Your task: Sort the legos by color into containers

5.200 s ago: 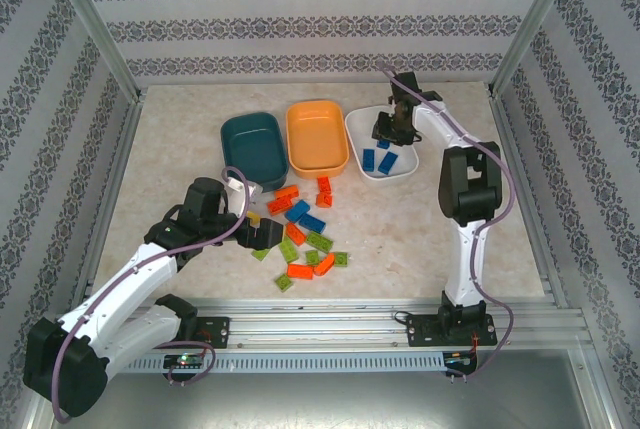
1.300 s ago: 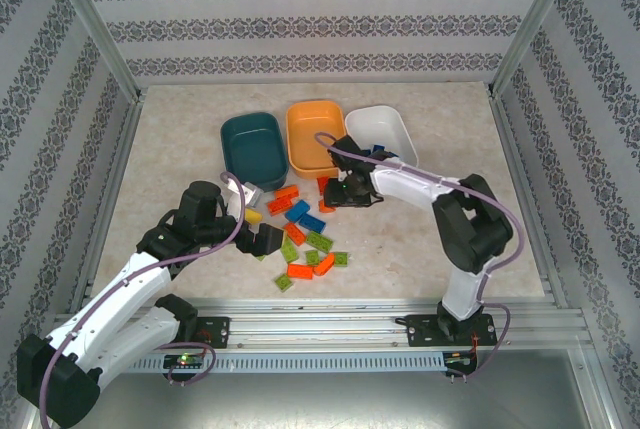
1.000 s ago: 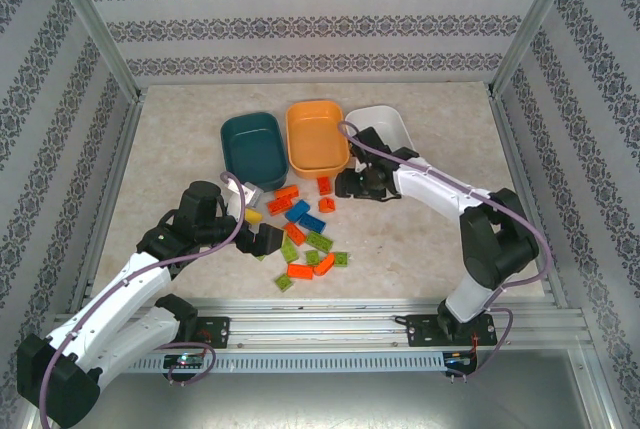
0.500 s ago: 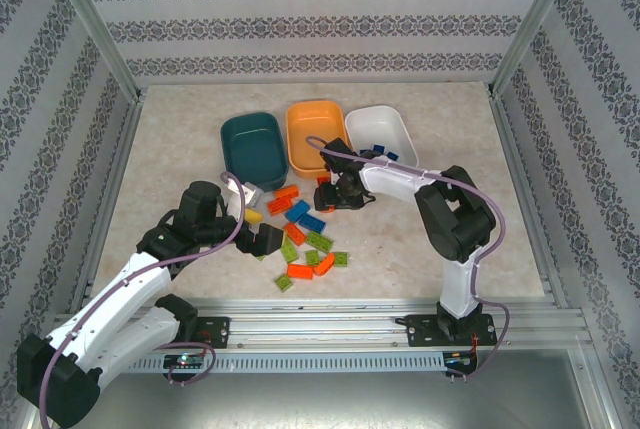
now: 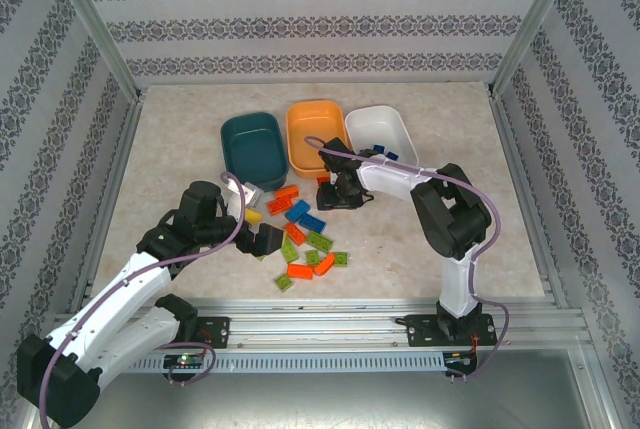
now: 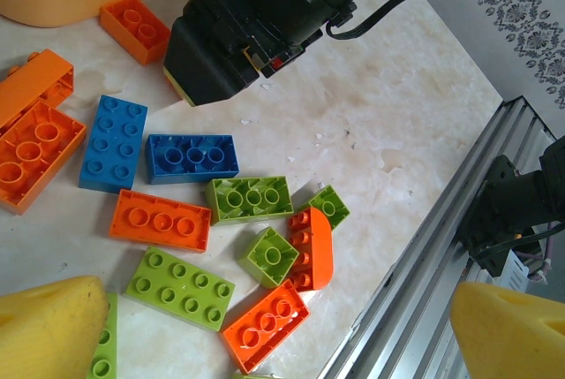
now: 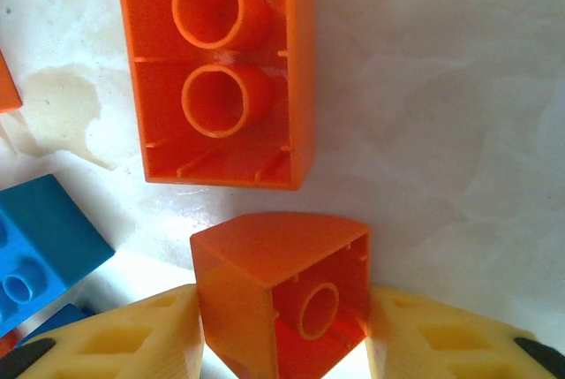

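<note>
In the right wrist view my right gripper [image 7: 281, 326] is closing on a small orange lego [image 7: 265, 264], tilted so its hollow underside shows, with a yellow finger [image 7: 132, 335] on each side. A longer orange lego [image 7: 216, 65] lies upside down just beyond it, a blue one [image 7: 40, 242] to the left. From above, the right gripper [image 5: 332, 196] sits low in front of the orange tub [image 5: 316, 137]. The dark teal tub [image 5: 251, 149] and the white tub [image 5: 382, 134], which holds blue legos, flank it. My left gripper [image 5: 262, 238] hangs open over the pile [image 5: 305, 234].
The left wrist view shows green [image 6: 250, 199], orange [image 6: 159, 219] and blue legos [image 6: 192, 157] scattered on the marble top, and the right arm's black gripper body [image 6: 265, 17] close above them. A metal rail [image 5: 350, 314] runs along the near edge, patterned walls on the other sides.
The right arm has swung from over the white tub down to the orange legos by the orange tub, and has barely moved in the last half second. The left arm holds still.
</note>
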{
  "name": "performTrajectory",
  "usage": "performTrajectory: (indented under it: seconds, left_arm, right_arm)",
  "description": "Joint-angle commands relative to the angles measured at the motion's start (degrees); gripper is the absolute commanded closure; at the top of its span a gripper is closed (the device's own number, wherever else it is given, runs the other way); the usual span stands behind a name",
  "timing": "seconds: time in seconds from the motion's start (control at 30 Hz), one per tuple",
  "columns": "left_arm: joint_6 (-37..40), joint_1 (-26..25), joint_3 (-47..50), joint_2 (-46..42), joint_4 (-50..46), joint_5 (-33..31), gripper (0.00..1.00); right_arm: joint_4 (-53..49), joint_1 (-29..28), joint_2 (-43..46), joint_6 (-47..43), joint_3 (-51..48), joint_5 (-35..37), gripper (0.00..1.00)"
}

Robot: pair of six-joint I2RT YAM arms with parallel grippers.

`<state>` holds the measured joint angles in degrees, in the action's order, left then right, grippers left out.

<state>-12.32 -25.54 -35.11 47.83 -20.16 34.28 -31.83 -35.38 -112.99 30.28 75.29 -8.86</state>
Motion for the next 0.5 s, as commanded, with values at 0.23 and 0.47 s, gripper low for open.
performTrajectory:
  seconds: [0.23, 0.47]
  left_arm:
    - [1.07, -1.01, -1.03, -0.63, -0.67, 0.1, 0.0]
    - [1.05, -1.1, -1.0, -0.62, -0.72, 0.08, 0.0]
  right_arm:
    - [2.32, -0.24, -0.01, 0.47, -1.23, 0.49, 0.65]
    - [2.56, 0.83, 3.27, 0.69, -3.26, 0.86, 0.66]
